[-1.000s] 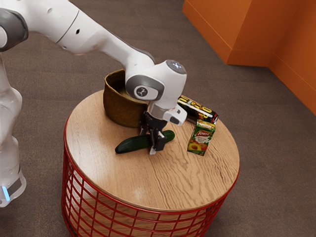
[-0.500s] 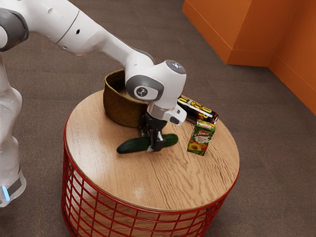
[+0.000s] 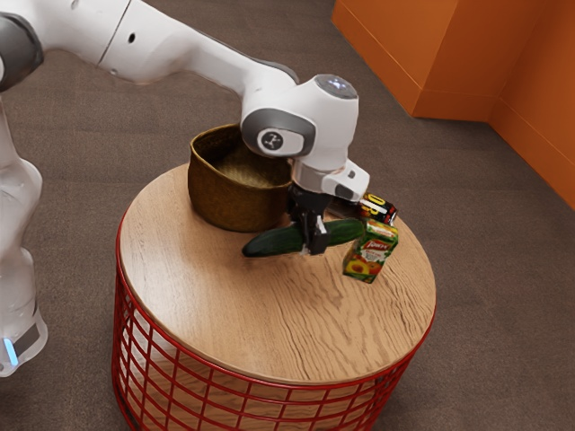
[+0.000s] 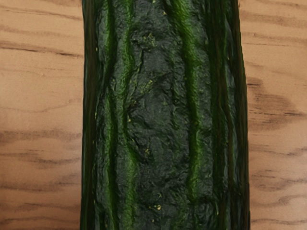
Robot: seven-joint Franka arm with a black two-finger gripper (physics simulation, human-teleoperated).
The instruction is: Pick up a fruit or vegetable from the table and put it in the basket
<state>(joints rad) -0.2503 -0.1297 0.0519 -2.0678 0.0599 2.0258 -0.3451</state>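
Note:
In the exterior view my gripper is shut on the middle of a long dark green cucumber, which hangs above the table. The cucumber's end toward the exterior view's right is at the juice carton's top. In the wrist view the cucumber lies lengthwise under my hand, with wood grain on both sides. The brown basket stands behind the cucumber, toward the exterior view's left, its open top partly visible.
A juice carton leans slightly on the round wooden table. Behind it lies a dark box with yellow lettering, partly hidden by my hand.
My hand has risen and moved toward the exterior view's right, carrying the cucumber off the table. Earlier, the fingers closed on it. The carton has tilted a little.

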